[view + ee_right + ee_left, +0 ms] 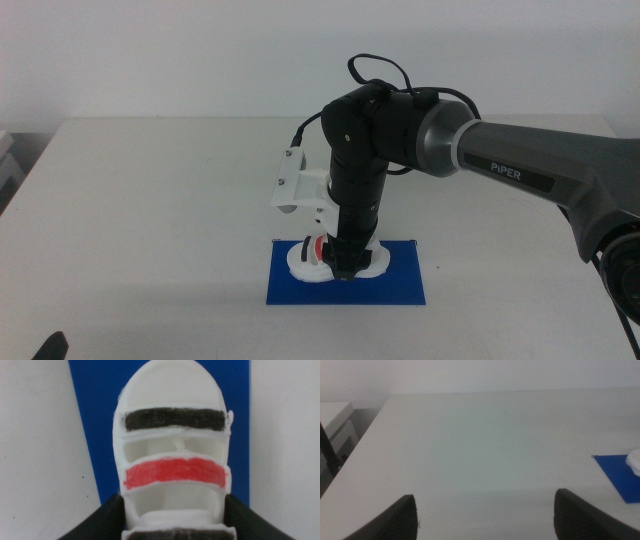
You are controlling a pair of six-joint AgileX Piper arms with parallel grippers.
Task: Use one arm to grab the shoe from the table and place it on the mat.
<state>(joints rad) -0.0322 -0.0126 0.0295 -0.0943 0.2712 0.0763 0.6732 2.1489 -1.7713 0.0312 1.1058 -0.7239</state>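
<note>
- You can see one big arm in the middle view. It is black near the joint and grey along the long part.
- The grey part has the word "PIPER" on it in white letters.
- A thin black cable loops over the top of the joint.
- A white bracket sticks out from the side of the black wrist.
- The right gripper has two dark jaws.
- The left gripper has two dark jaws too, with a rough, bumpy skin.
</note>
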